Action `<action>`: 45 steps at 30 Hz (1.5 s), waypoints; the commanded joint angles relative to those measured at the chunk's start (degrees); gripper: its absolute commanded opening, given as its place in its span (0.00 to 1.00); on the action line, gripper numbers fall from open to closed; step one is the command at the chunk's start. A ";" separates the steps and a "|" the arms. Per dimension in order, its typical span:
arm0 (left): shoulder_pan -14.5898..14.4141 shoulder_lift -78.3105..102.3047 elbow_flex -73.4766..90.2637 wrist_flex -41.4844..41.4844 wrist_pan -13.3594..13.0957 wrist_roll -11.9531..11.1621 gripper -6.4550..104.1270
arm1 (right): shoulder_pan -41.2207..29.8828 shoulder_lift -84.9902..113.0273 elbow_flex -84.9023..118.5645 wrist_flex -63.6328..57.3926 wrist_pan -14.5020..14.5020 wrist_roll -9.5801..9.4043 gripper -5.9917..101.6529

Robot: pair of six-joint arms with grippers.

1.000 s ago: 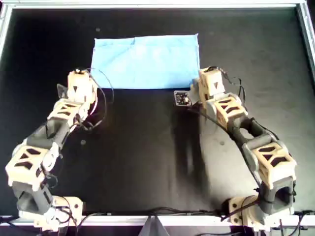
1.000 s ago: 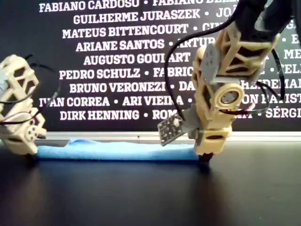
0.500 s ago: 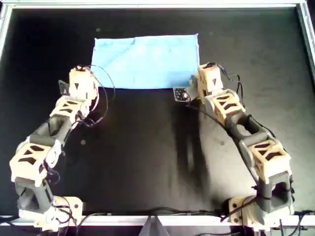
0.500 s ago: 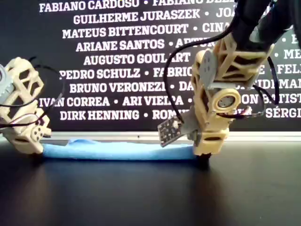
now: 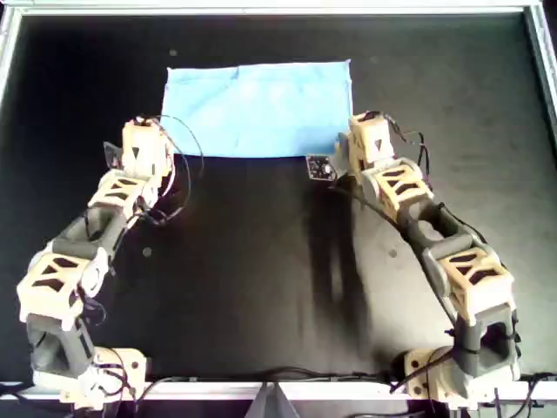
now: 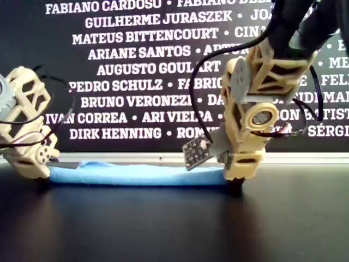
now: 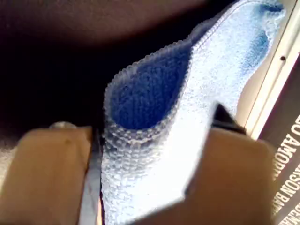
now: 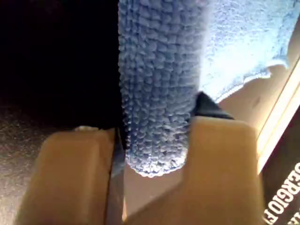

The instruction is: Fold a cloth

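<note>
Left pincer open around cloth near-edge corner, overhead left | right pincer open likewise, overhead right | cloth flat on black bench, upper centre.

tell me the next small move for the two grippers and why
Probably close both together, to grip the near edge. The left gripper and right gripper each stand open around a near corner of the cloth, which lies flat on the table.
</note>
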 commanded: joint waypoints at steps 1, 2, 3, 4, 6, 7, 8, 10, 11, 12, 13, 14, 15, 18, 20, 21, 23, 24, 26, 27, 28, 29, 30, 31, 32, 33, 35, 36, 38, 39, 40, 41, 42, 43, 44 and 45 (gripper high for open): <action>-0.70 1.32 -1.23 0.35 0.18 -0.18 0.48 | -0.35 3.25 -3.25 0.26 0.18 0.62 0.32; -0.79 1.41 -1.32 0.26 0.18 -0.18 0.42 | -0.35 3.16 -3.78 0.26 0.18 0.62 0.26; -1.05 1.41 -1.32 0.26 0.18 -0.09 0.35 | -0.26 2.99 -3.96 0.26 0.18 0.70 0.19; -1.14 1.41 -1.41 0.18 0.18 -0.09 0.28 | -0.26 2.81 -4.04 0.26 0.18 0.70 0.12; -1.14 1.41 -1.41 0.18 0.26 -0.44 0.16 | -0.26 2.64 -4.04 0.18 0.09 0.70 0.02; -1.14 1.49 -1.49 0.18 0.26 -0.62 0.10 | -0.26 2.46 -4.04 0.18 0.09 0.70 0.01; -1.14 1.49 -1.49 0.18 0.26 -0.62 0.05 | -0.35 2.37 -4.04 0.18 0.09 0.62 0.03; -1.14 1.49 -1.41 0.18 0.26 -0.62 0.02 | -0.44 2.72 -3.25 0.26 0.35 -0.09 0.06; -1.14 1.49 -1.32 0.26 0.26 -0.62 0.04 | -0.44 3.25 -2.81 0.26 0.53 -0.09 0.07; -1.14 1.49 -1.14 0.26 0.26 -0.62 0.04 | -0.44 3.25 -2.72 0.26 0.35 -0.09 0.07; -1.14 1.49 -0.70 0.26 0.26 -0.62 0.05 | -0.44 3.34 -2.72 0.26 0.88 -0.09 0.07; -1.14 1.58 -0.26 0.26 0.26 -0.35 0.05 | -0.44 3.34 -2.72 0.26 0.97 -0.09 0.07; -1.14 1.58 -0.26 0.35 0.26 -0.09 0.05 | -0.44 3.43 -2.72 0.26 0.97 -0.09 0.07; -1.14 3.16 0.09 0.62 0.18 0.18 0.05 | -0.44 3.60 -2.55 0.35 1.05 -0.09 0.07; -1.14 5.98 2.20 0.70 0.18 0.18 0.05 | -0.44 3.96 -1.58 0.35 1.05 -0.18 0.07; -1.14 7.65 3.96 0.70 0.18 0.18 0.05 | -0.44 4.75 -0.62 0.35 1.05 -0.18 0.07; -1.23 11.69 7.56 0.70 0.18 0.18 0.05 | -0.44 7.65 2.29 0.35 1.05 -0.18 0.07; -1.23 13.62 9.32 0.70 0.18 0.18 0.05 | -0.26 9.23 4.22 0.35 1.05 -0.18 0.07; -1.23 16.79 12.57 0.70 0.18 0.18 0.05 | 0.09 13.18 7.65 0.35 1.05 -0.18 0.07; -1.23 18.28 13.97 0.70 0.18 0.18 0.05 | 0.18 15.29 9.32 0.35 1.05 -0.18 0.07; -1.23 19.78 15.21 0.70 0.26 0.18 0.05 | 0.18 17.14 11.07 0.35 1.05 -0.18 0.07; -1.23 21.18 16.52 0.70 0.26 -0.18 0.05 | 0.26 18.72 12.74 0.35 1.05 -0.18 0.07; -1.23 22.41 18.02 0.70 0.26 -0.35 0.05 | 0.44 20.04 14.50 0.35 1.05 -0.18 0.07; -1.23 23.55 19.42 0.70 0.26 -0.35 0.05 | 0.44 21.27 16.17 0.35 0.88 -0.18 0.07; -1.23 24.79 20.65 0.70 0.26 -0.35 0.05 | 0.53 22.59 17.67 0.35 0.97 -0.18 0.07; -1.23 26.02 21.97 0.70 0.26 -0.35 0.05 | 0.53 23.82 19.25 0.35 0.53 -0.18 0.07; -1.23 28.21 24.43 0.70 0.26 -0.53 0.05 | 0.53 26.19 22.32 0.35 0.35 -0.18 0.07; -1.23 29.18 25.75 0.70 0.26 -0.53 0.05 | 0.53 27.42 23.64 0.35 0.26 -0.18 0.07; -1.32 31.11 28.13 0.70 0.26 -0.62 0.05 | 0.62 29.62 25.75 0.35 0.18 -0.18 0.07; -1.32 32.17 29.27 0.70 0.26 -0.62 0.05 | 0.62 30.76 26.98 0.35 0.18 -0.18 0.07; -1.32 33.13 30.32 0.70 0.26 -0.62 0.05 | 0.62 31.90 28.30 0.35 0.18 -0.18 0.07; -1.32 34.19 31.38 0.70 0.26 -0.62 0.05 | 0.62 32.87 29.44 0.35 0.18 -0.18 0.07; -1.58 35.16 32.34 0.70 0.26 -0.62 0.05 | 0.62 33.84 30.59 0.35 0.18 -0.18 0.07; -1.93 36.12 33.49 0.70 0.26 -0.62 0.05 | 0.62 34.89 31.90 0.35 0.18 -0.18 0.07; -2.29 37.18 34.72 0.70 0.26 -0.62 0.05 | 0.62 35.86 33.22 0.35 0.18 -0.18 0.07; -2.81 38.23 36.04 0.70 0.26 -0.62 0.05 | 0.62 36.65 34.80 0.35 0.18 -0.18 0.07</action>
